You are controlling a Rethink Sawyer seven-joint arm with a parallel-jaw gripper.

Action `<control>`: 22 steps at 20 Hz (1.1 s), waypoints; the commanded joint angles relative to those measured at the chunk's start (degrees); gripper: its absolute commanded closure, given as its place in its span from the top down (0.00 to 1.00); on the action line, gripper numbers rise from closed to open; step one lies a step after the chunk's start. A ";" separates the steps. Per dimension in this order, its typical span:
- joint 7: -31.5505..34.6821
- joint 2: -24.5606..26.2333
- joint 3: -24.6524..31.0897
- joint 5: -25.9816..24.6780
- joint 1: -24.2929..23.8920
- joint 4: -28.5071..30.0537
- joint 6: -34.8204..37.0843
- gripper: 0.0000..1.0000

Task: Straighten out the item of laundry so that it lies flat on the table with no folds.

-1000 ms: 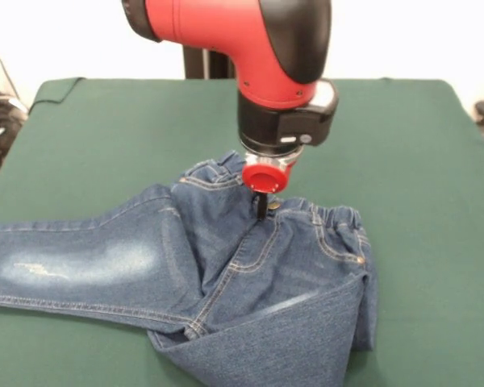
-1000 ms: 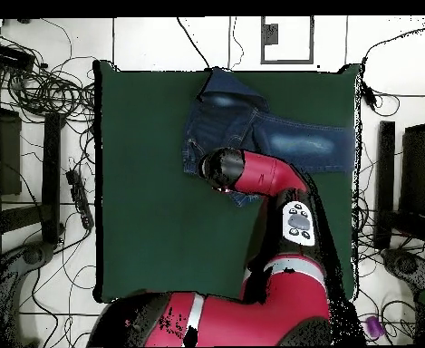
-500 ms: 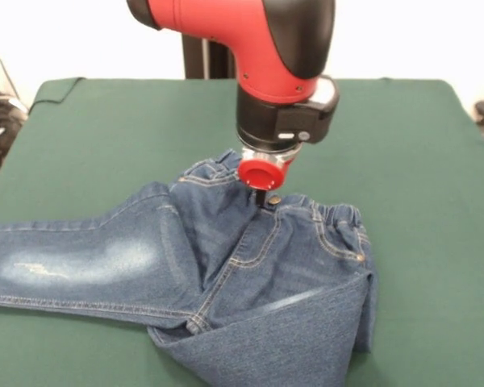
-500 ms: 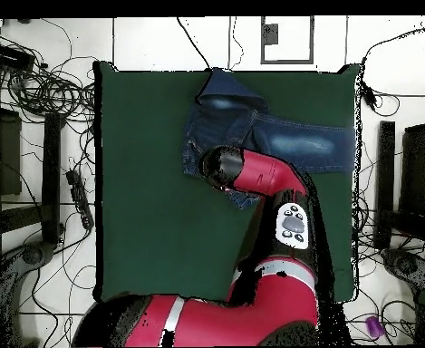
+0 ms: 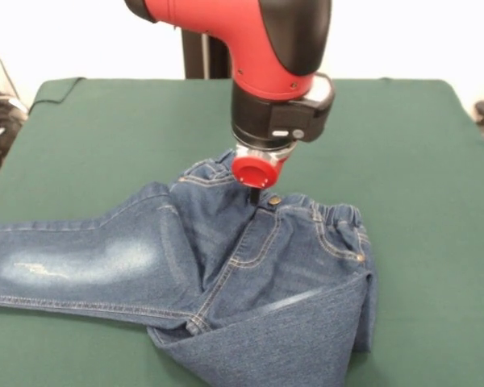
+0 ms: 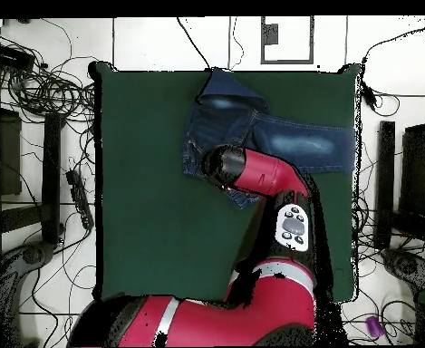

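We see the jeans point(image 5: 226, 266) as matt woven denim, faded whitish in patches, with raised tan stitching. The table point(image 5: 105, 137) wears a dull, felt-like green cloth. The arm point(image 5: 258, 40) looks like smooth, glossy red and black plastic.

No text, label, brand, number or sign can be read in either view; the small pale panel with dark buttons on the arm point(image 6: 293, 225) is too small to make out any marking.
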 commanded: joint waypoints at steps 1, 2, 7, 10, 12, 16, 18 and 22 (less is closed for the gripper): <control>9.72 1.92 0.49 4.08 2.89 1.01 4.02 0.00; 9.77 1.65 -0.04 3.97 3.21 0.94 4.87 0.00; 9.82 -0.66 -0.41 4.85 3.80 4.18 4.26 0.00; 9.46 -1.82 -0.36 5.39 4.25 6.18 3.52 0.00; 8.60 -2.61 -0.44 5.29 4.19 7.01 3.92 0.00; 7.60 -4.38 0.08 5.42 4.38 9.79 3.38 0.00; 7.33 -4.50 -0.32 4.95 4.52 10.00 3.48 0.00; 6.01 -3.53 -1.23 3.38 3.85 9.09 2.87 0.00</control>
